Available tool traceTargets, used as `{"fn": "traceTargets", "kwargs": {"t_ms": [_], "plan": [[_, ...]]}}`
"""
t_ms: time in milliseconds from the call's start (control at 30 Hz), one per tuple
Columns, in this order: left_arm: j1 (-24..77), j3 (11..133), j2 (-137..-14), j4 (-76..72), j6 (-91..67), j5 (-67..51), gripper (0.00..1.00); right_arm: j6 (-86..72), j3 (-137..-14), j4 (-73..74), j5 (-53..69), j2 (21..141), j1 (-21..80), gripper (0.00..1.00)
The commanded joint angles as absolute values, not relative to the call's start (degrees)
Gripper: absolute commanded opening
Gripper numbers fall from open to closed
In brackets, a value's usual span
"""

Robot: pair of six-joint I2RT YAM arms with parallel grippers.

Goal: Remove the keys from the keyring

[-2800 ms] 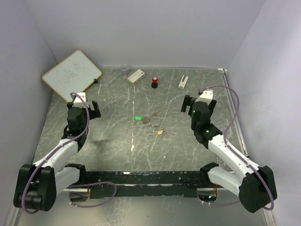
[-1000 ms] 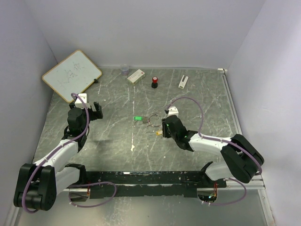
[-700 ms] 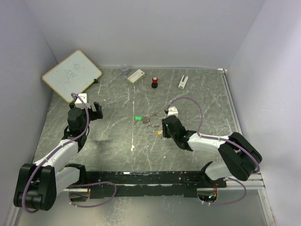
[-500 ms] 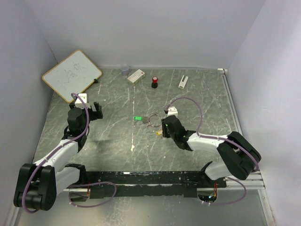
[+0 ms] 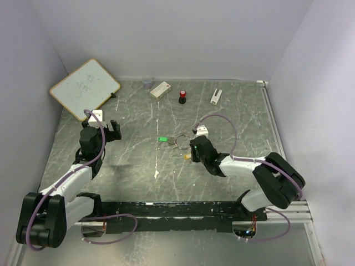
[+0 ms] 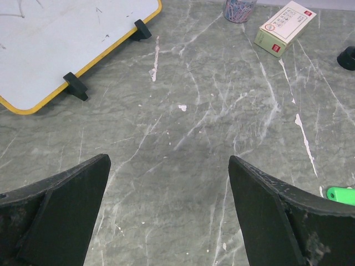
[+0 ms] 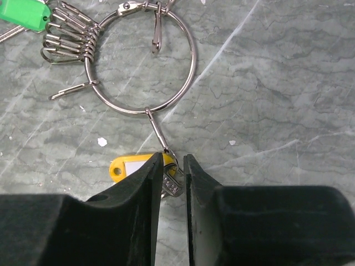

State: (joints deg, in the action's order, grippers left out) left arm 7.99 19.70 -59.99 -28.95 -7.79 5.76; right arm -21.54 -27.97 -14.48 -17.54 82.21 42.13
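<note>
The keyring, a silver wire ring with several clips, lies flat on the marbled table. A green-headed key hangs off its upper left clips. A yellow-tagged key hangs from a clip at the ring's bottom, and its silver blade sits between the fingers of my right gripper, which is still closing on it at table level. From above, the ring lies mid-table with my right gripper just below it. My left gripper stands wide open over bare table, well left of the green key.
A whiteboard leans at the back left. Along the back stand a small cup of clips, a white box, a red-capped black knob and a white block. Walls close off both sides.
The right arm swung in from the back right to the keyring. Over the last half second its jaws narrowed onto the yellow-tagged key. The left arm has not moved.
</note>
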Motion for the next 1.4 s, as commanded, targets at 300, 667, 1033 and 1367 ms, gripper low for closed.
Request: {"fn": "traceTargets", "kwargs": {"t_ms": [300, 667, 1033, 1367], "plan": [[8.37, 21.57, -60.76, -30.92, -6.77, 2.94, 0.96, -19.46, -30.70, -12.43, -15.56, 80.76, 42.50, 0.00], [8.79, 24.52, -55.73, -23.59, -8.24, -5.64, 0.87, -11.76, -35.12, -4.46, -12.57, 64.40, 42.67, 0.00], [14.17, 25.46, -50.36, -24.48, -17.22, -18.89, 0.88, -9.75, -41.82, 2.72, -9.52, 59.97, 42.87, 0.00], [33.58, 27.88, -55.90, -24.29, -12.49, -15.43, 0.84, -9.35, -45.58, 4.50, -6.30, 56.03, 43.23, 0.00]]}}
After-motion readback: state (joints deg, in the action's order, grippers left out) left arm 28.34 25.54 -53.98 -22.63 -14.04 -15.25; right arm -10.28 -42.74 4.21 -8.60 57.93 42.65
